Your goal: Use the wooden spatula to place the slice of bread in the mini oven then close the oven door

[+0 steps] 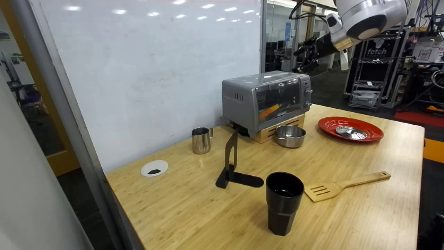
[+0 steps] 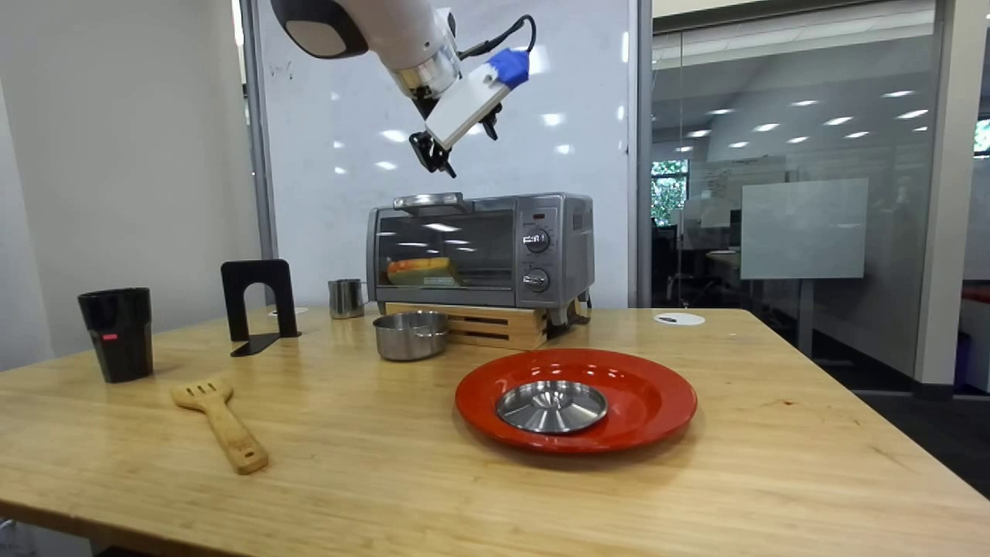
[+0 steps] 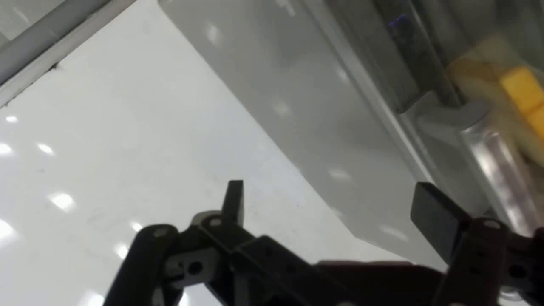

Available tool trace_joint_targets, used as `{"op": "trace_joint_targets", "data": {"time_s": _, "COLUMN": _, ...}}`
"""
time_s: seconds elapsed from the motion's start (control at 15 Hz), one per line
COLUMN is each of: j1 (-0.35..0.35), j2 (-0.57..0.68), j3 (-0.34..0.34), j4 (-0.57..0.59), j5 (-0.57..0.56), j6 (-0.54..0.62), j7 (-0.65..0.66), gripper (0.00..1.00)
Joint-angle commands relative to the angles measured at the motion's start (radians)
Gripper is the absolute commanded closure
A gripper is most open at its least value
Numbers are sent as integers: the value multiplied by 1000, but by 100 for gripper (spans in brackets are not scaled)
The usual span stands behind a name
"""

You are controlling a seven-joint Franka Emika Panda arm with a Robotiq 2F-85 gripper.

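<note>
The slice of bread is inside the mini oven, seen through the dark glass of the oven door; it shows as a pale piece with orange along its upper side, and glare makes it hard to tell whether it lies flat. The door is closed, with a handle bar along its top. The oven stands on a slatted wooden base by the back edge of the tabletop, the edge that runs along the whiteboard. Above the oven hangs the pincer, its fingers spread well apart and holding nothing. The wooden spatula lies flat nearer the front edge, its handle pointing toward that edge and its slotted blade near an upright black tumbler. A black bookend stands between the tumbler and a steel pitcher, which is close to the back edge. A steel pot sits in front of the wooden base. Toward the end edge on the oven's control-knob side lies a red plate bearing a metal lid. A white disc lies near the back corner at that end.
</note>
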Motion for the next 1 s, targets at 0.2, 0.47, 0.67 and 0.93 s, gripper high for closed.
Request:
{"op": "trace_joint_targets", "data": {"time_s": 0.2, "j1": 42, "j2": -82, "j3": -22, "j4": -291, "j5": -362, "j6": 45, "j7": 397, "gripper": 0}}
{"op": "trace_joint_targets", "data": {"time_s": 0.47, "j1": 57, "j2": -142, "j3": -48, "j4": -414, "j5": -640, "j6": 32, "j7": 646, "gripper": 0}}
{"op": "trace_joint_targets", "data": {"time_s": 0.67, "j1": 37, "j2": -196, "j3": -61, "j4": -502, "j5": -917, "j6": -8, "j7": 829, "gripper": 0}}
{"op": "trace_joint_targets", "data": {"time_s": 0.93, "j1": 1, "j2": -273, "j3": -93, "j4": -566, "j5": -1278, "j6": -220, "j7": 1037, "gripper": 0}}
